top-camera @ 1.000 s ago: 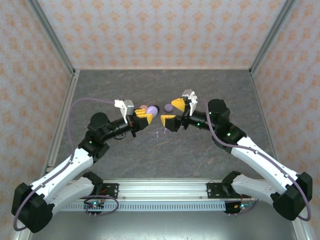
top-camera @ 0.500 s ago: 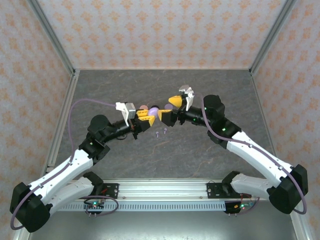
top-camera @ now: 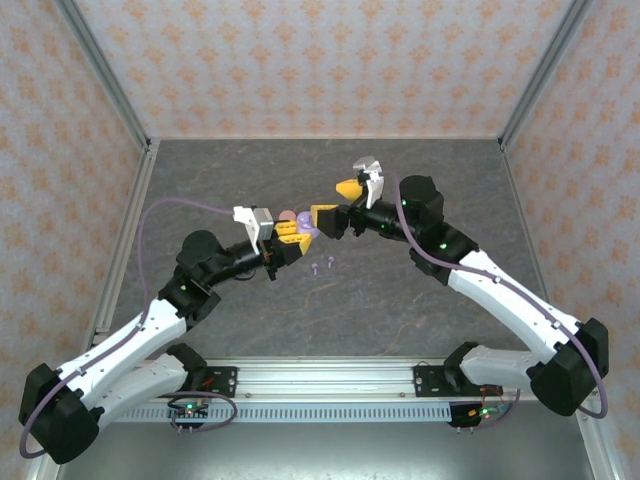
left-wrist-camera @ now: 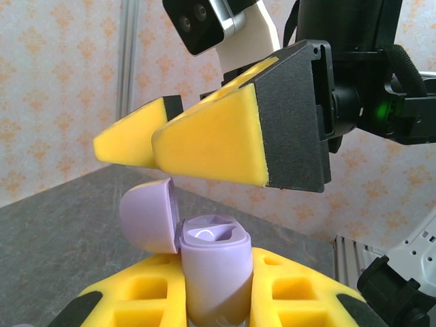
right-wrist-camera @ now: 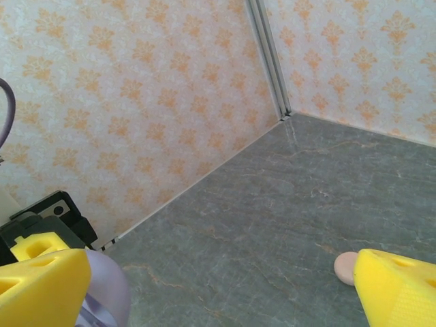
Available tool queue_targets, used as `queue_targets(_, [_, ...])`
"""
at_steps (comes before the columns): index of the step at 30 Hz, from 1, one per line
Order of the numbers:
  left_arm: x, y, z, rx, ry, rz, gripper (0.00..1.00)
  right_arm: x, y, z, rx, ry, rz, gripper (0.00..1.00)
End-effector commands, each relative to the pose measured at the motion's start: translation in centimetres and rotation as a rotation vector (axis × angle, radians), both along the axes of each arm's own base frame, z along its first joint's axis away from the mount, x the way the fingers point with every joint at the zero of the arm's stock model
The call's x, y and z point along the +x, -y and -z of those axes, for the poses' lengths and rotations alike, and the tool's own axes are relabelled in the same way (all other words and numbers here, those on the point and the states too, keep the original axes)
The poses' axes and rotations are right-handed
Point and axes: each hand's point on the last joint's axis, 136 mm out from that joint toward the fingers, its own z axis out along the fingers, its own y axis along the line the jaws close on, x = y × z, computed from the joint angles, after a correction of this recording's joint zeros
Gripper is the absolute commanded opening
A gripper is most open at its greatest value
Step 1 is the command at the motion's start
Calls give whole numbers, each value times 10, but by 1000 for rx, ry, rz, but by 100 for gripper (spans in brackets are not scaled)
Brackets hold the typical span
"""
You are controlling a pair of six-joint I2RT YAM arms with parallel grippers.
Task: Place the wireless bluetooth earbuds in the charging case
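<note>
Two tiny purple earbuds (top-camera: 315, 268) lie on the table (top-camera: 420, 290), on the near side of the charging case (left-wrist-camera: 212, 269). They are close to each other and a little apart from the case (too small for me to read how they lie). The purple case stands upright with its lid (left-wrist-camera: 148, 219) hinged open and tipped back to one side, pale inner top showing. My left gripper (top-camera: 292, 233) is clamped on the case, one yellow finger (left-wrist-camera: 300, 293) pressed against each side. My right gripper (top-camera: 337, 203) hangs just above the case, jaws wide apart, only one of its yellow fingers near the open lid and not touching it. A round pink disc (right-wrist-camera: 346, 267) lies on the table just beyond the case, partly hidden by a right finger in the right wrist view.
</note>
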Motion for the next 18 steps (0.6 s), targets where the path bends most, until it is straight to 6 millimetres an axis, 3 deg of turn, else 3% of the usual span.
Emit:
queue_targets(1, [-3,1,-17,-7,56,3,0,1,4,-19,4,39,15,99])
queue_targets(6, [-2,-2,-11,13,52,-15,0,-3,19,-30,4,32,73,98])
queue_targets(9, [-4,-4,-5,33,47,-20,0,-2,35,-19,-32,-25,155,96])
queue_targets(14, [-12,-10,0,40,54,-23,0,11,70,38,-215,-226,375,87])
queue_targets(18, [-20,-14,-3,42,73,-20,0,12,76,88,-346,-397,421,81])
